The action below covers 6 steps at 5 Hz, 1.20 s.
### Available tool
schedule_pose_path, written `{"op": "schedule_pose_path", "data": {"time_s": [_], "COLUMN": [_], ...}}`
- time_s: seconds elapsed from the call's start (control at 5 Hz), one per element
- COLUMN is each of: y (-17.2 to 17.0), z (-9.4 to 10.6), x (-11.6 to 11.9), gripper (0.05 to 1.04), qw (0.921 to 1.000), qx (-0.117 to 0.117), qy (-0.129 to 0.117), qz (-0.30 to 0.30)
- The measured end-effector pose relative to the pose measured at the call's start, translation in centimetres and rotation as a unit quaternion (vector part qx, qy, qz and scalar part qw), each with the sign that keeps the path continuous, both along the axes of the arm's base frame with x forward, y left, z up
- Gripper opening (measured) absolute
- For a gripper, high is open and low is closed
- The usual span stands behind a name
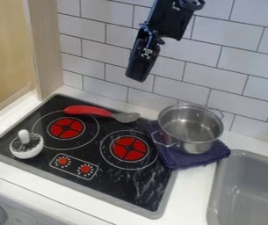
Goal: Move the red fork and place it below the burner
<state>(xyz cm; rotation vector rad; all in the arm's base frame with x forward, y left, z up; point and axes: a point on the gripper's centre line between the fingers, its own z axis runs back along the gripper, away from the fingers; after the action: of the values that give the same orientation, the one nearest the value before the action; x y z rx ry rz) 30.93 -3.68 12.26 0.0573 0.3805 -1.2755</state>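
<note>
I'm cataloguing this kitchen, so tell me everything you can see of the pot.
The pot is round, shiny and silvery, apparently metal, with two loop handles: one toward the stove, one toward the wall. Lidless and upright, it rests on a folded dark-blue cloth at the stove's right edge in view.

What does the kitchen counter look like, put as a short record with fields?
Fork: red handle, lying behind the left burner
Placement: not yet below the burner
Pot: metal, empty, on cloth
Cloth: purple, over the stove's right edge
Sink: grey, far right
Gripper: hanging above, apart from the fork
</note>
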Motion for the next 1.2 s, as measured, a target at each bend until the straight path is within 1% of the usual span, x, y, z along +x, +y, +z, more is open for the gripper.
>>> {"op": "schedule_pose_path", "data": {"time_s": [0.2, 0.4, 0.6, 0.8, 1.0, 1.2], "y": [0.2, 1.0, 2.9, 4.5, 5.8, 7.8], "z": [-1.8, -2.3, -2.4, -3.0, -3.6, -4.7], "x": [-1.1, -1.3, -1.1, -0.7, -1.3, -1.8], "gripper": [0.999, 0.999, 0.999, 0.999, 0.999, 0.999], "qw": [0.9992, 0.9972, 0.9923, 0.9862, 0.9826, 0.9824], "qx": [0.005, -0.008, -0.041, -0.090, -0.115, -0.105], "qy": [0.040, 0.050, 0.048, 0.034, 0.003, -0.029], "qz": [0.005, 0.055, 0.107, 0.135, 0.146, 0.152]}}
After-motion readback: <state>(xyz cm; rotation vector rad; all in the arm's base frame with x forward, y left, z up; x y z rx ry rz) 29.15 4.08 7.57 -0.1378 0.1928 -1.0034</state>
